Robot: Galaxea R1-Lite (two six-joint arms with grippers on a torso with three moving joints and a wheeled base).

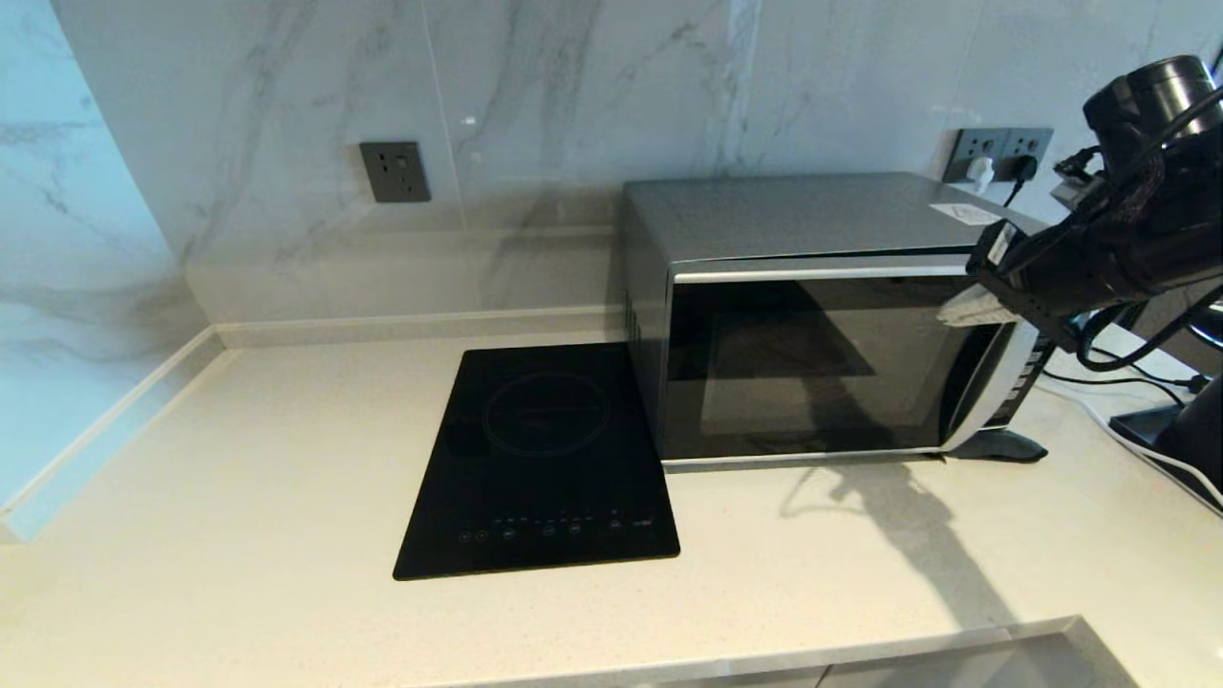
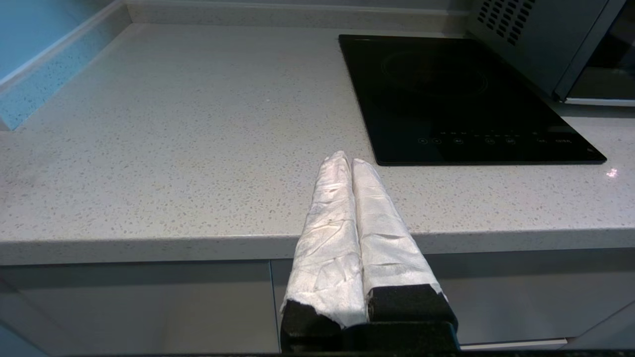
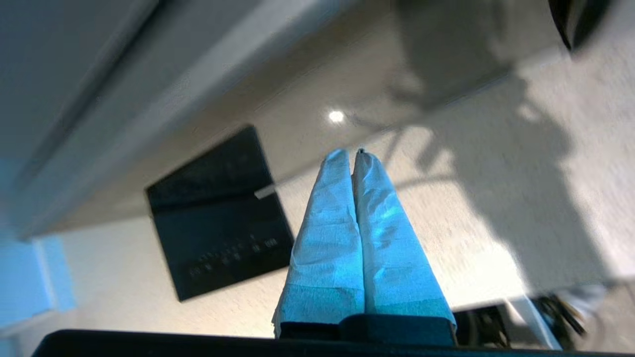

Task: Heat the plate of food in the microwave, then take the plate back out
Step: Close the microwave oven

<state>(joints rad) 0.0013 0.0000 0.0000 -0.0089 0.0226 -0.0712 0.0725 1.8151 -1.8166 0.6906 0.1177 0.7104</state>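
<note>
The head view takes in the whole microwave (image 1: 812,325), a boxy silver unit with a dark glass door that is closed, standing on the pale speckled tabletop (image 1: 239,459) just right of the flat black hob (image 1: 540,459); the two nearly touch. The right claw (image 1: 960,311) hangs at the door's upper right corner, by the top of the curved silver handle (image 1: 984,392), its white-wrapped tips close to the door edge, though contact cannot be judged from here. The right wrist view is tilted and blurred: it shows that claw (image 3: 353,154) clenched, wrapped fingers (image 3: 330,228) pressed side by side with nothing between them, and the hob (image 3: 218,213) beyond. The left claw (image 2: 347,161) appears only in its own wrist view, likewise clenched and empty, its crinkled white wrapping hovering over the front edge of the tabletop (image 2: 173,148), with the hob (image 2: 461,99) and a vented side of the microwave (image 2: 526,44) ahead. The plate of food cannot be made out in any view; the dark, reflective glass hides whatever the microwave holds. A grey wall socket (image 1: 395,172) sits on the marble-patterned wall, and black cables (image 1: 1127,363) trail at the right.
</note>
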